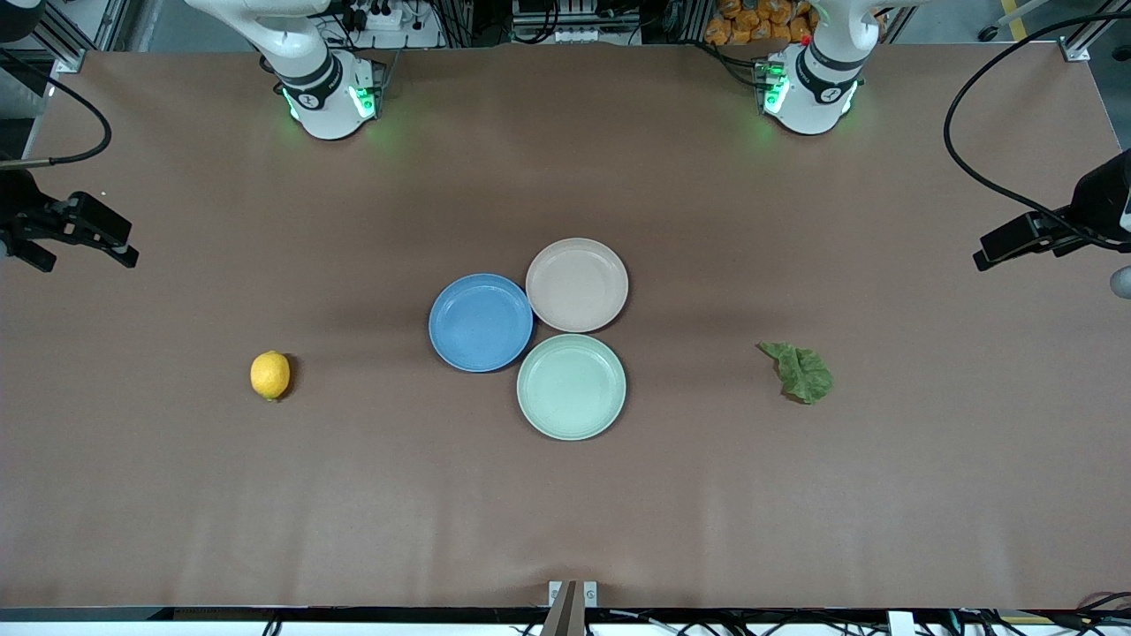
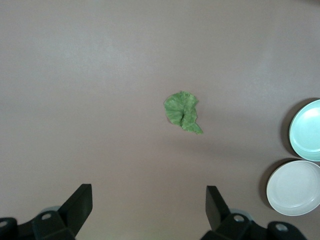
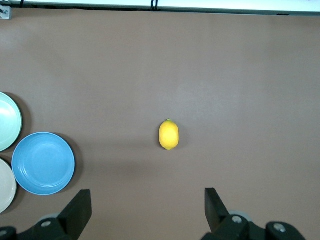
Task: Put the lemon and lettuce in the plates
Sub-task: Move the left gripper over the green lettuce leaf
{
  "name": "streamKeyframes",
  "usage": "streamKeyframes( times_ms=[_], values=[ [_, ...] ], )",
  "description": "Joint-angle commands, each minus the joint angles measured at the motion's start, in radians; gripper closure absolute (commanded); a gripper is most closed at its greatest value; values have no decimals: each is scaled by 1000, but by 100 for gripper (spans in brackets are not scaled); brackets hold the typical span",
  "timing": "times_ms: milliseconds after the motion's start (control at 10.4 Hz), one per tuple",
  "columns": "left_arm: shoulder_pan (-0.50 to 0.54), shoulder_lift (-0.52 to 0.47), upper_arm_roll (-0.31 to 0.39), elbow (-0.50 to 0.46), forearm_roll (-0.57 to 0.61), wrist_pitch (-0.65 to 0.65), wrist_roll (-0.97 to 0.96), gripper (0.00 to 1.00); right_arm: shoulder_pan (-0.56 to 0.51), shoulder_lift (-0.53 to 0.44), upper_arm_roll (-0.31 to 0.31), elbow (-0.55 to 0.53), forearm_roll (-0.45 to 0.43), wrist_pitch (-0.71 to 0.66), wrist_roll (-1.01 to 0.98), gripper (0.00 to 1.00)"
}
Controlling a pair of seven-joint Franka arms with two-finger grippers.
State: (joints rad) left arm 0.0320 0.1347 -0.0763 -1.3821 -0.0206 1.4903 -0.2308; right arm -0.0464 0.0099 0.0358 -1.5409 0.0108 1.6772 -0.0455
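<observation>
**Both arms poised, nothing picked yet**

Left gripper (image 2: 147,205) has its jaws spread wide and empty, hanging high over the desk (image 1: 565,512) with the lettuce (image 2: 183,112) lying flat beneath it. Right gripper (image 3: 147,205) is the same story: jaws fully apart, holding nothing, the lemon (image 3: 169,134) sitting below it on bare desk.

Out on the desk, the lemon (image 1: 270,374) rests toward the right arm's end, the lettuce (image 1: 800,371) toward the left arm's end, both well apart from the cluster of plates in the middle. The blue plate (image 1: 481,321) and beige-pink plate (image 1: 577,284) touch rim to rim, with the mint-green plate (image 1: 571,386) tucked against both, nearest the front camera.

Risks from here, as I judge it: the lemon could roll out of a pinch that lands off-centre, and the thin, flat leaf may slip under the fingertips. With three plates crowded together, a drop could land in the mint-green one or nudge a neighbour.
</observation>
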Motion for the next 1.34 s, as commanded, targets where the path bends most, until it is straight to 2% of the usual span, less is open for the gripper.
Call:
streamKeyframes(
  times_ms=[0,384,479,671,1247],
  values=[
    [-1,-1,3,6,14,-4,33,0,-24,1,16,21,15,-10,-1,0],
    [-1,0,1,6,24,-4,59,0,-24,9,16,15,14,-5,-2,0],
    [-1,28,0,6,22,-4,64,0,-24,9,21,15,14,-10,-2,0],
    [-32,116,-11,-6,22,10,65,0,-24,7,24,21,14,-40,-1,0],
    [-47,483,-14,-28,27,295,67,0,-24,2,24,22,17,-125,-1,0]
  ],
)
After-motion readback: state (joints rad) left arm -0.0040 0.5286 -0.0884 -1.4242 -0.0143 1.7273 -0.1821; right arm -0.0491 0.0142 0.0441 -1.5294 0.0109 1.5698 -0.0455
